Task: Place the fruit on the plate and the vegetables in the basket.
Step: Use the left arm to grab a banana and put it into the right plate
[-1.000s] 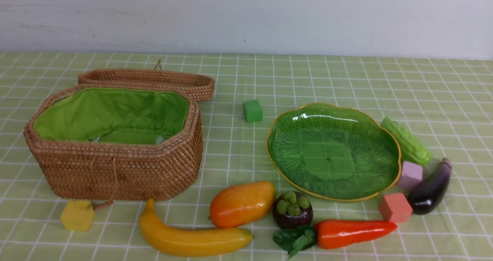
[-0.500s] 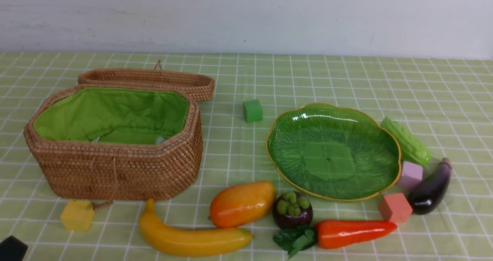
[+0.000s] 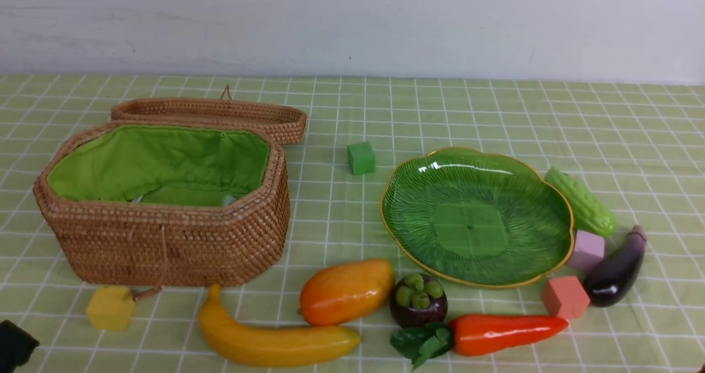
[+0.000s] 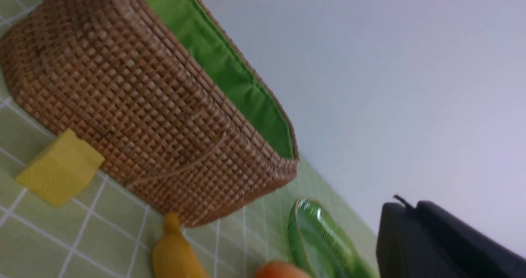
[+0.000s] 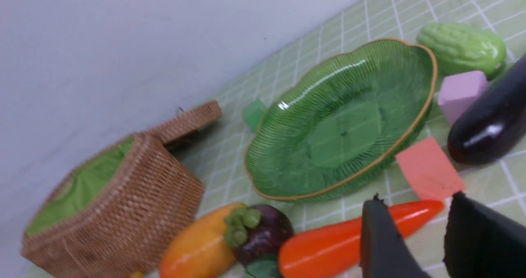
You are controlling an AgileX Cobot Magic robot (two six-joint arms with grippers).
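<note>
The right gripper hung low over the near edge of the desk, its two black fingers spread apart. Just ahead of it and to its left lay the carrot, its tip pointing at a salmon-pink cube. One finger overlapped the carrot in the right wrist view, but I could not tell if they touched. Further ahead of that gripper sat the green glass plate. The eggplant, a lilac cube and the bumpy gourd lay along its right rim. Further to the gripper's left, the mangosteen sat against the carrot's leaves, followed by the mango and the banana, all on the desk.

The left gripper showed only as a dark block at the near left corner. Its fingers were almost pressed together. Just ahead of it and to its right sat a yellow cube. Beyond that stood the open wicker basket with its green lining, its lid lying behind it. A green cube stood well ahead, between basket and plate.
</note>
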